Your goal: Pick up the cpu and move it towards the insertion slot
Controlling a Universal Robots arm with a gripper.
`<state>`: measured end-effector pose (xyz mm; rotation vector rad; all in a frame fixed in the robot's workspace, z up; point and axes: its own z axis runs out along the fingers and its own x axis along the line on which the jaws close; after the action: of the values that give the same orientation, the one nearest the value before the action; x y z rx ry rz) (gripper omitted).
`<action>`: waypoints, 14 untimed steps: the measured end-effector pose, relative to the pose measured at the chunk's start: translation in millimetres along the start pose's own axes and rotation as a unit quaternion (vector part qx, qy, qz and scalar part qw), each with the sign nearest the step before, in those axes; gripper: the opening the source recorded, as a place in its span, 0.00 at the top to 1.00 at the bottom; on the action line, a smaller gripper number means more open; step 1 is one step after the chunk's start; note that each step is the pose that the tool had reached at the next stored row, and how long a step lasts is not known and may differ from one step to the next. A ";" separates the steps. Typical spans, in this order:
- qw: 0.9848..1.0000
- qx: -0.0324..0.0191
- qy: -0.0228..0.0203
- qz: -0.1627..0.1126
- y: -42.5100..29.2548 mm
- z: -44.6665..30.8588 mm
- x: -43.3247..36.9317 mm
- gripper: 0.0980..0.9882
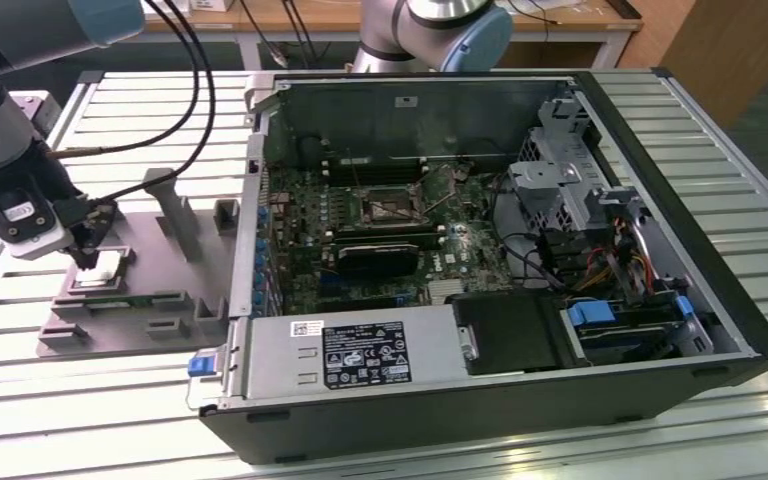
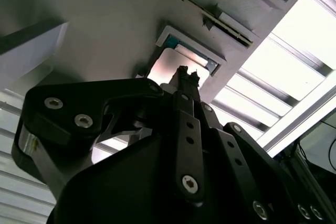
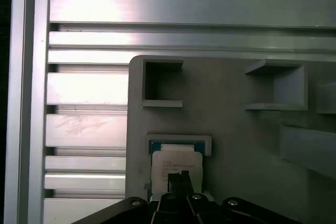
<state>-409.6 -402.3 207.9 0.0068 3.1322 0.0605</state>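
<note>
one hand [image 3: 178, 178] tip-down at the cpu [image 3: 176, 162], its faint print unreadable

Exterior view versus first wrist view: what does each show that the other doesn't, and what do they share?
Exterior view: the open computer case with the insertion slot on its board. First wrist view: empty square pockets in the grey fixture plate. Both: the gripper over the cpu, which lies in the fixture plate on the slatted table.
</note>
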 end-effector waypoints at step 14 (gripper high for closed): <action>1.000 0.000 0.000 0.000 -0.1 1.2 0.0 0.78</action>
<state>-409.6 -402.3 206.7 0.0084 3.1323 0.0604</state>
